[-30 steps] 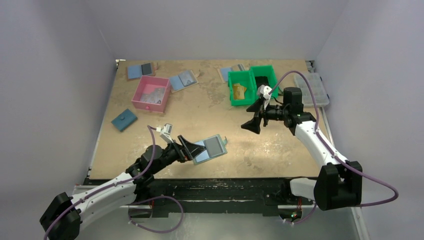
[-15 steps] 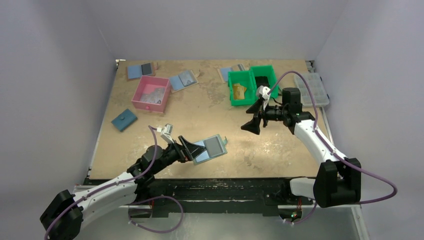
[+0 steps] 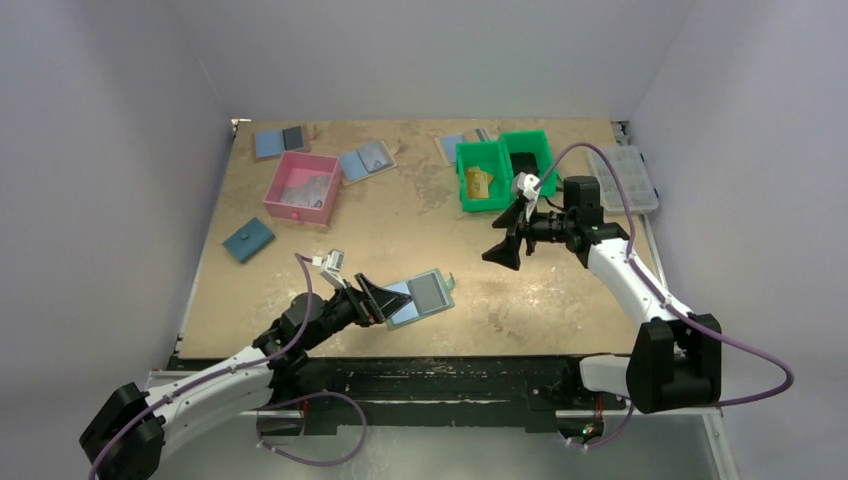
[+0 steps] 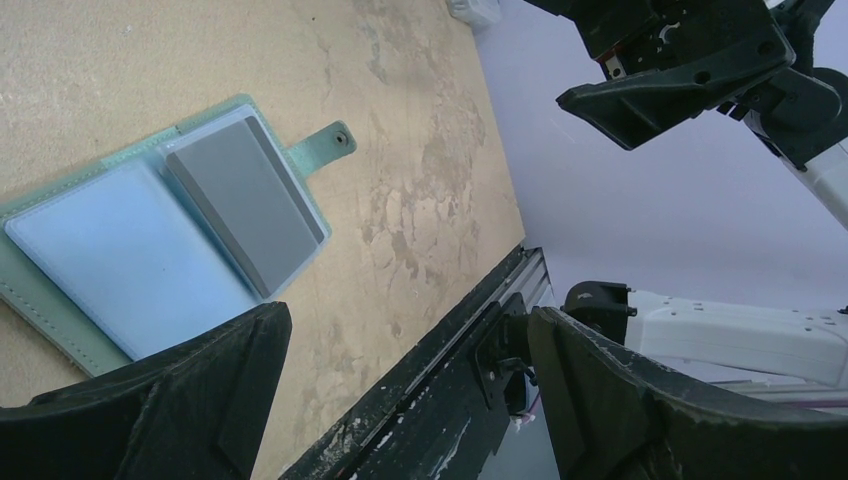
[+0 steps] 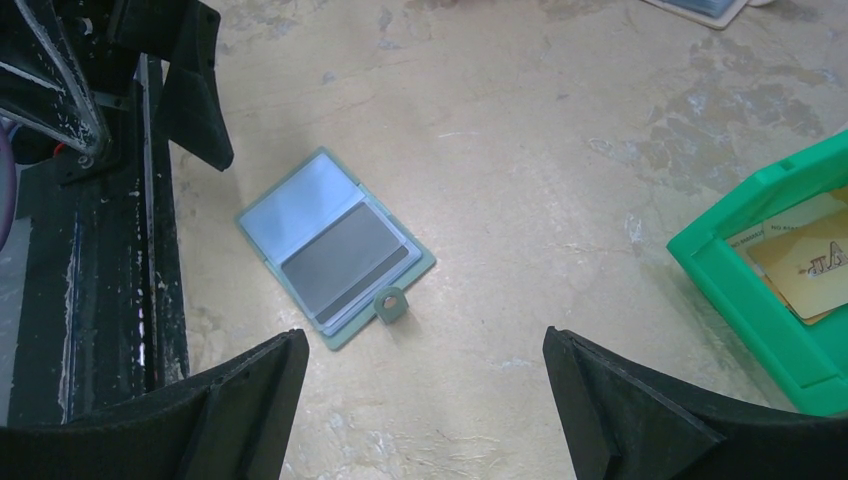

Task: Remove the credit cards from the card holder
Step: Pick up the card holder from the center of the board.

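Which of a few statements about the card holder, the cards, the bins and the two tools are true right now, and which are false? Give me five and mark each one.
1. The card holder lies open on the table. True.
2. The left tool is shut on the card holder. False: it is open and grips nothing.
3. Orange-yellow credit cards lie in a green bin. True.
4. The right tool carries a card. False: it is open and empty.
5. In the top view, the pink box sits to the right of the green bin. False: it sits to the left.
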Available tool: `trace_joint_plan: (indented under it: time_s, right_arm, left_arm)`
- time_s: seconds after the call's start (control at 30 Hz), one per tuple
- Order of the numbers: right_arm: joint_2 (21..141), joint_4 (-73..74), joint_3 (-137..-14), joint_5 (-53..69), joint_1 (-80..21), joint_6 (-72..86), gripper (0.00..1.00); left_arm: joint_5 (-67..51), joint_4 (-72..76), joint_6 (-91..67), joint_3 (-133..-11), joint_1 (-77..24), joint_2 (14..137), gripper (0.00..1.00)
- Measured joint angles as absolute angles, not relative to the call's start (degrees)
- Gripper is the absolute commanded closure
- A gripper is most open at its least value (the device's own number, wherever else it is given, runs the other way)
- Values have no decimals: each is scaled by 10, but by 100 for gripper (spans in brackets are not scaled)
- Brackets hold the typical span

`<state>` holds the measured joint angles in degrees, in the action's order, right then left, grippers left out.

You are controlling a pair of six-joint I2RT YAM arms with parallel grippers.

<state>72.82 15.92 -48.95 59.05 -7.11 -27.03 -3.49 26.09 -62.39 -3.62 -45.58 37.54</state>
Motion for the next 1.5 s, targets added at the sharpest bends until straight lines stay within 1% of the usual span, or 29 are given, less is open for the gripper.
trace_joint_plan:
  time_s: [0.27, 0.7, 1.0, 1.1, 1.27, 1.33, 1.5]
  right_arm:
    - [735, 166, -491, 590, -75, -274, 1]
    - [746, 180, -497, 574, -112, -294, 1]
    - [751, 196, -499, 531, -158, -326, 1]
    - [761, 203, -499, 509, -179, -346, 1]
    - [771, 215, -499, 491, -214, -367, 1]
    - [776, 214, -499, 485, -231, -366, 1]
    - [790, 196, -499, 455, -266, -354, 1]
  left_arm:
    - [-35, 262, -624, -36, -456, 399, 4]
    - [-35, 268, -624, -36, -456, 426, 4]
    - [-33, 263, -619, -62, -465, 457, 9]
    - [-20, 232, -608, -85, -472, 474, 13]
    - [17, 177, -589, -137, -481, 512, 28]
    - [30, 165, -587, -153, -482, 536, 31]
    - [58, 130, -579, -192, -486, 606, 34]
